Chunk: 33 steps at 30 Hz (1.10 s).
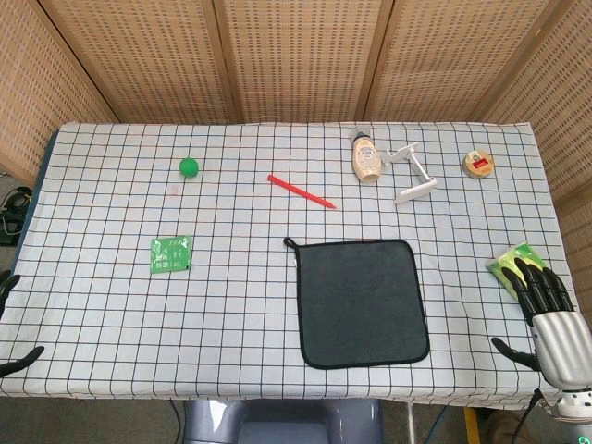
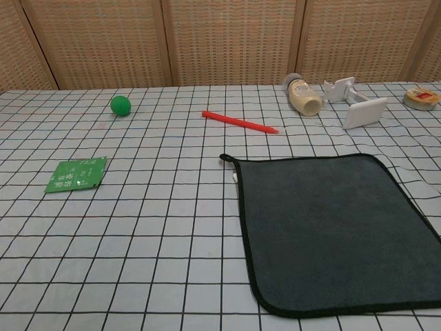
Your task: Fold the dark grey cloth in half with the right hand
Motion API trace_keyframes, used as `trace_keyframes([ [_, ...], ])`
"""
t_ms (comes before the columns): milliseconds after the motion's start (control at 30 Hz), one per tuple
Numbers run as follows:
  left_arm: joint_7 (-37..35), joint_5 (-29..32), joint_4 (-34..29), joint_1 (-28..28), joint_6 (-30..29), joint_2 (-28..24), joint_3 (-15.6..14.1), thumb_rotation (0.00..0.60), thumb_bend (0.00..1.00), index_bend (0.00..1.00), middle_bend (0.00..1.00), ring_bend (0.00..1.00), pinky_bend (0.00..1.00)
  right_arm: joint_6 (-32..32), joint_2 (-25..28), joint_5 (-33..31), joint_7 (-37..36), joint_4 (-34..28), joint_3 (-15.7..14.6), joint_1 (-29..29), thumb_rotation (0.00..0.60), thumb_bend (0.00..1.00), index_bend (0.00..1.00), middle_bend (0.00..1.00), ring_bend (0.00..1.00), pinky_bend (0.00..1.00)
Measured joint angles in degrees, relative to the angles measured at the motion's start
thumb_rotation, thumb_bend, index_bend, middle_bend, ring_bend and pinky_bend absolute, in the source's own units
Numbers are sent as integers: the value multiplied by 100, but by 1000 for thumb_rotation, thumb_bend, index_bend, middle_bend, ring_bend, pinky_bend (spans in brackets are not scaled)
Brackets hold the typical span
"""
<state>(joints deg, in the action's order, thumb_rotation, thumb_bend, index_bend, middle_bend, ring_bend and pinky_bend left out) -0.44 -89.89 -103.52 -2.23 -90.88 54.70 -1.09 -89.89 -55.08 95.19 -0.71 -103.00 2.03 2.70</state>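
Nearest, at the table's front right corner: right hand (image 1: 548, 310), empty, dark fingers spread apart, tips touching or over a green and yellow pack (image 1: 510, 265), too blurry to tell which. At the front left edge: only dark fingertips of the left hand (image 1: 11, 324), too little seen to tell spread or closed.

Near the front, a bit right of the middle: dark grey cloth (image 2: 331, 231), lying flat and open on the checked tablecloth (image 2: 138, 234), black trim all around, small loop at its far left corner. Not touched by either hand.

To the left, well apart from the cloth: flat green packet (image 2: 76, 174) with white writing, too small to read.

Farther back: red pen (image 2: 239, 122), lying slanted. Left of it, a green ball (image 2: 120, 105).

At the far right: tan bottle (image 2: 304, 95) on its side, label not readable. Just beside it, a white stand (image 2: 357, 103). Past that, a round tape roll (image 2: 422, 98) with a red mark on top.

Behind the table: woven brown screen panels (image 2: 227, 38).
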Motion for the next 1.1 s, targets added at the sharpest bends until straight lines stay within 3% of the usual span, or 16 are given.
trace_keyframes([
  [333, -21, 21, -14, 9, 20, -8, 13, 600, 0, 0, 0, 0, 0, 245, -81, 109, 163, 27, -91, 91, 600, 0, 32, 0, 0, 0],
  [700, 41, 257, -37, 74, 161, 13, 94, 600, 0, 0, 0, 0, 0, 1469, -261, 1199, -111, 375, -440, 1002, 600, 10, 236, 0, 0, 0],
  [867, 83, 440, -24, 122, 284, 40, 144, 600, 0, 0, 0, 0, 0, 2028, -617, 1479, -157, 595, -480, 1516, 600, 170, 337, 0, 0, 0],
  [1100, 164, 658, 15, 208, 479, 90, 201, 600, 0, 0, 0, 0, 0, 2650, -1076, 1340, -82, 771, -469, 1866, 600, 346, 388, 0, 0, 0],
])
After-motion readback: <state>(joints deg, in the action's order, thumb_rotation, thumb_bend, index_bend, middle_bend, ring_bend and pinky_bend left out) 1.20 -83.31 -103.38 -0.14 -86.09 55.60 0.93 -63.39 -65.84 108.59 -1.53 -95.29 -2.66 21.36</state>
